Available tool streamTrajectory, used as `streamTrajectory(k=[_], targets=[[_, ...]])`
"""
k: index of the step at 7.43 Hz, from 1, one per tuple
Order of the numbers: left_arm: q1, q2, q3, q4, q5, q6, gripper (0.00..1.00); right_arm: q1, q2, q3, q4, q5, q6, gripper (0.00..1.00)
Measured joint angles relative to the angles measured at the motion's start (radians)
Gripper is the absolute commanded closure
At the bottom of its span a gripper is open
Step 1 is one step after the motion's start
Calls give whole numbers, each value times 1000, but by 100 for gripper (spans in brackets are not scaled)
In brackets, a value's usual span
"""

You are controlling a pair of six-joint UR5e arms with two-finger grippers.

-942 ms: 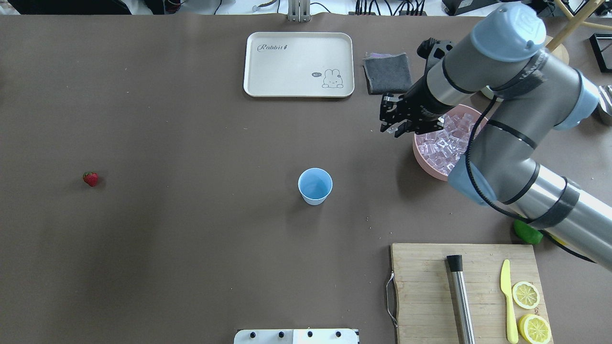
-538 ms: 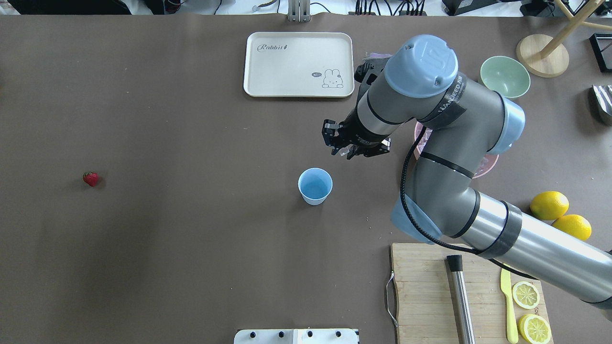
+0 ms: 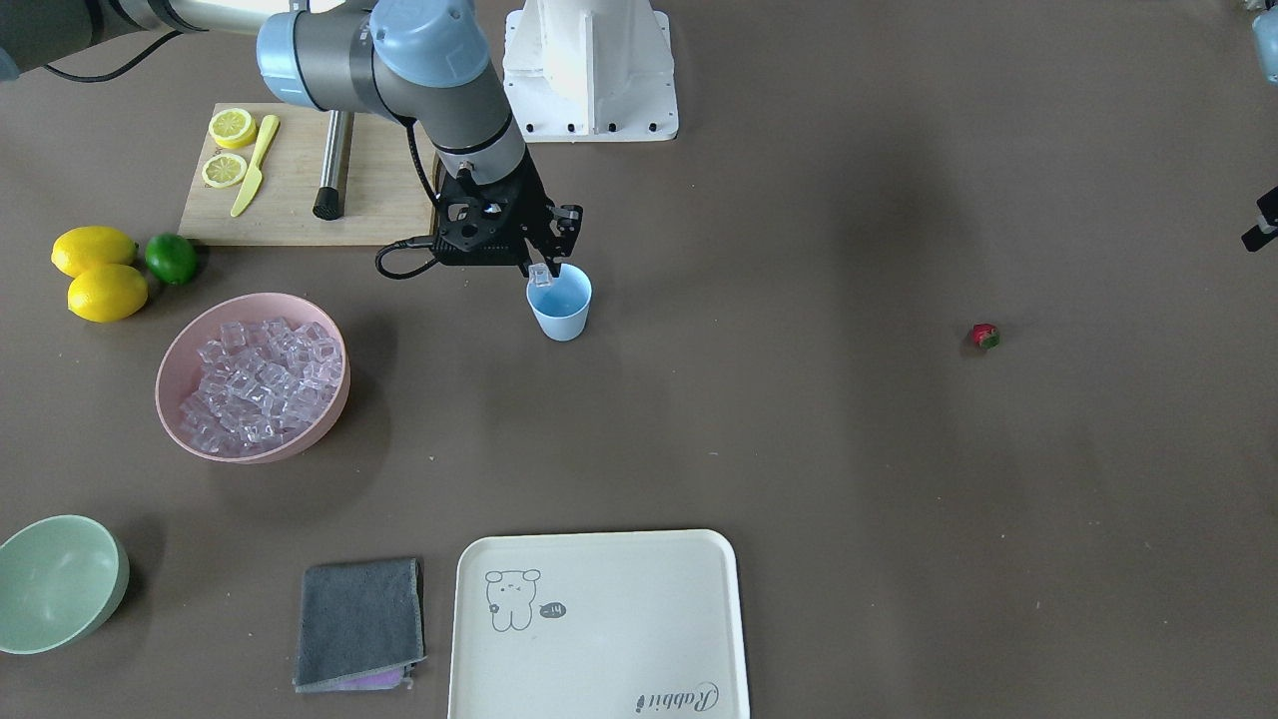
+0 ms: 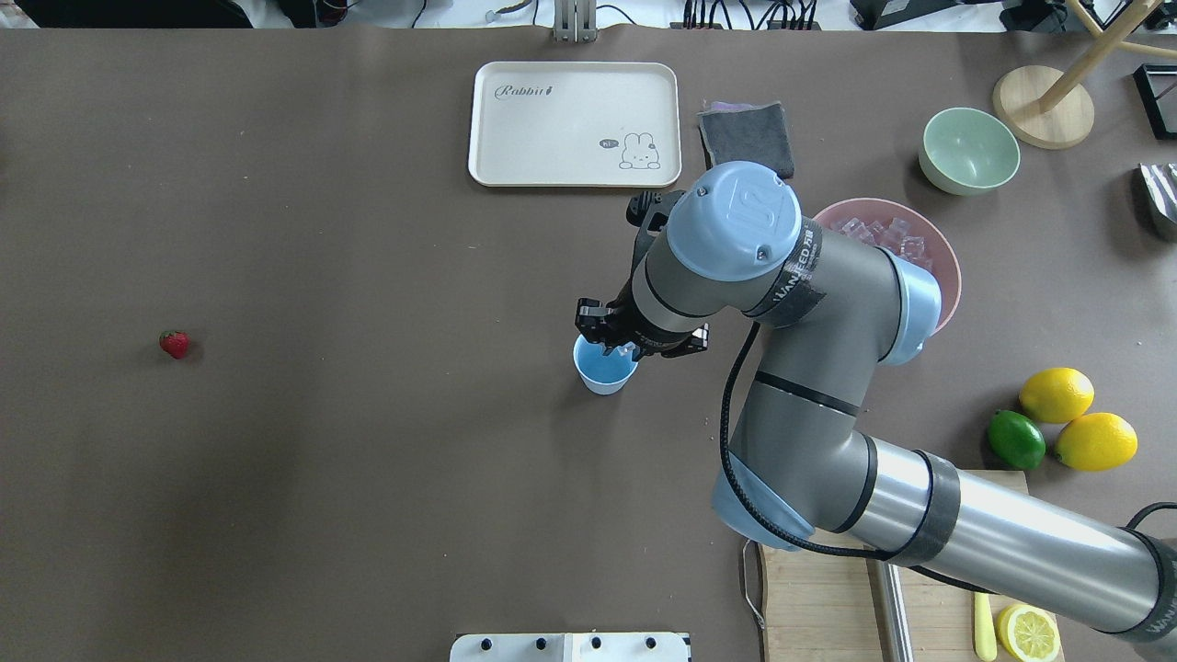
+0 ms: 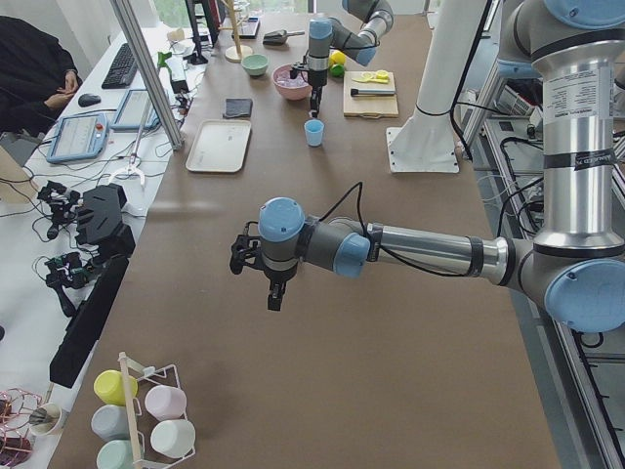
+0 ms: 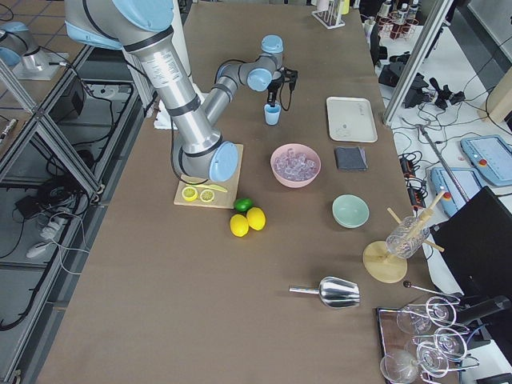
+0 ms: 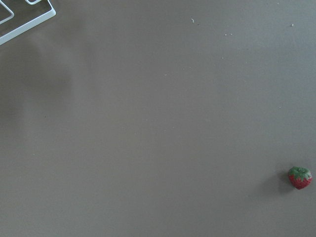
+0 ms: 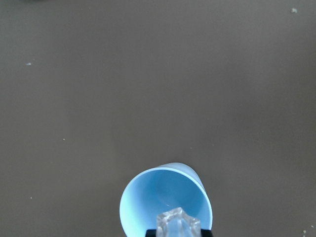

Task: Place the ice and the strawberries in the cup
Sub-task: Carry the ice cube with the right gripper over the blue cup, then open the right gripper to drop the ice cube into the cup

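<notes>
The light-blue cup (image 4: 602, 372) stands upright mid-table. My right gripper (image 4: 618, 349) hangs just over its rim, shut on one clear ice cube (image 3: 540, 274). The right wrist view shows the cube (image 8: 177, 223) above the cup's open mouth (image 8: 163, 195). More ice (image 3: 262, 384) fills the pink bowl (image 3: 168, 371). The strawberry (image 4: 174, 344) lies alone far off on the left side and also shows in the left wrist view (image 7: 299, 177). My left gripper (image 5: 275, 293) hangs above bare table, apart from the berry; I cannot tell whether it is open or shut.
A white rabbit tray (image 4: 575, 124) and a grey cloth (image 4: 747, 129) lie at the far edge. A pale-green bowl (image 4: 970, 152), two lemons (image 4: 1056, 393), a lime (image 4: 1016, 439) and a cutting board (image 3: 290, 190) with a knife and lemon halves sit on the right side.
My right gripper has moved left from over the pink bowl to just above the cup, carrying the ice cube. The cup and strawberry have not moved.
</notes>
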Motion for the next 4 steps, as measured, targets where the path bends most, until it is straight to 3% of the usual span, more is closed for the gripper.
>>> streamTrajectory(k=[1,3,4], targets=[[-5,6,-1,-2,0,0,2,-7,1,-1,0,-7,1,39],[-10,12,-1,-3,-1,0,2,-9,4,-6,0,-15,0,2],[-10,13,-1,-3,-1,0,2,-10,9,-14,0,-22,1,6]])
